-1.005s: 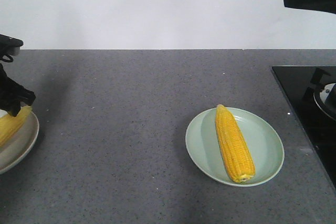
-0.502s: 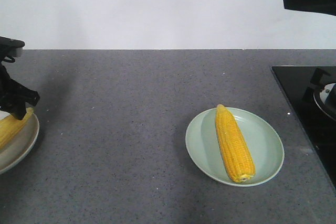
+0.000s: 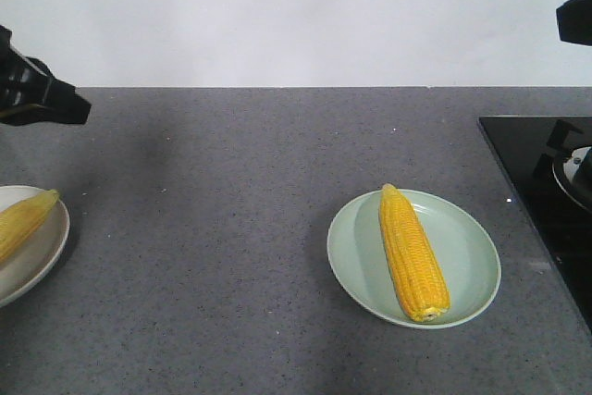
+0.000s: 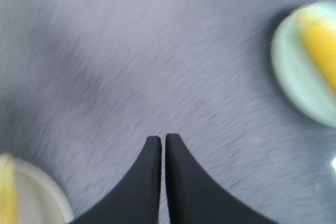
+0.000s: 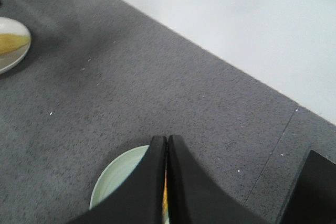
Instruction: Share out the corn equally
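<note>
One corn cob (image 3: pixel 413 252) lies lengthwise on the pale green plate (image 3: pixel 467 275) at the right middle of the counter. Another corn cob (image 3: pixel 23 221) rests on the cream plate (image 3: pixel 42 261) at the left edge, half cut off by the frame. My left gripper (image 3: pixel 79 108) hangs high above and behind the cream plate, clear of the corn. In the blurred left wrist view its fingers (image 4: pixel 163 139) are shut with nothing between them. My right gripper (image 5: pixel 167 139) is shut and empty, high over the green plate (image 5: pixel 118 177); only its tip (image 3: pixel 575 20) shows at the top right.
A black cooktop (image 3: pixel 536 201) with a burner or pot (image 3: pixel 575 173) fills the right edge of the grey counter (image 3: pixel 231 228). A white wall runs along the counter's back.
My left gripper rose from the corn tip on the cream plate to well above it. The right arm drew to the right. Both cobs stayed put.
</note>
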Tool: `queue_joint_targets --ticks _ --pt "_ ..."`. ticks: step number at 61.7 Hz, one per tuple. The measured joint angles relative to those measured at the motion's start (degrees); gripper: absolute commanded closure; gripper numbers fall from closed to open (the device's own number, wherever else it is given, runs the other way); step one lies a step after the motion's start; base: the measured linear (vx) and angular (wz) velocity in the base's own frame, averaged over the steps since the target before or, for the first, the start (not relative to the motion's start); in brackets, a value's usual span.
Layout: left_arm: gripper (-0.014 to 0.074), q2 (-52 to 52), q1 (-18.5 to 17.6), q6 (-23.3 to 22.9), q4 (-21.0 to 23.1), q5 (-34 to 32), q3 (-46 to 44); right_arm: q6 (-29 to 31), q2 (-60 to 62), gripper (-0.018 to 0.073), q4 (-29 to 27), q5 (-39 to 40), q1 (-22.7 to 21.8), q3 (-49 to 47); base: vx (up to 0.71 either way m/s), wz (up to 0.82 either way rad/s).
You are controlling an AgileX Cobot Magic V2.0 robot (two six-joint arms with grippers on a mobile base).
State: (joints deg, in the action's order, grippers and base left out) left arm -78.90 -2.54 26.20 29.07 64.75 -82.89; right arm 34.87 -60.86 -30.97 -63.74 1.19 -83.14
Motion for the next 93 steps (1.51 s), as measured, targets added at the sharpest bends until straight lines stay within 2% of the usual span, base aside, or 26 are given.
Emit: queue_joint_targets --ticks 11,18,31,39,49,58,93 --pt "0.0605 7.60 0.00 7.33 8.23 -0.13 0.56 0.77 7.99 0.0564 -0.51 8.28 0.00 14.85 0.00 0.00" --pt "0.0605 13.56 0.00 11.96 12.03 -1.10 4.91 1.81 14.57 0.0564 -0.75 12.98 0.00 27.33 0.00 0.00" --pt "0.0605 26.76 0.00 22.26 16.28 -9.48 25.77 2.10 26.87 0.0564 -0.85 20.14 0.00 45.49 0.00 0.00" --pt "0.0605 34.01 0.00 26.77 17.42 -17.94 38.86 2.19 32.74 0.0564 -0.80 21.22 0.00 51.48 0.00 0.00" --pt "0.0605 39.74 0.00 28.07 18.10 -27.26 46.73 2.19 36.80 0.0564 -0.85 21.17 0.00 53.97 0.00 0.00" --pt "0.0604 41.67 0.00 28.26 18.63 -30.80 47.80 2.23 37.98 0.0564 -1.06 19.99 0.00 54.02 0.00 0.00" --pt "0.0604 41.78 0.00 28.32 18.81 -28.33 47.85 2.23 38.13 0.0564 -1.06 18.92 0.00 54.02 0.00 0.00"
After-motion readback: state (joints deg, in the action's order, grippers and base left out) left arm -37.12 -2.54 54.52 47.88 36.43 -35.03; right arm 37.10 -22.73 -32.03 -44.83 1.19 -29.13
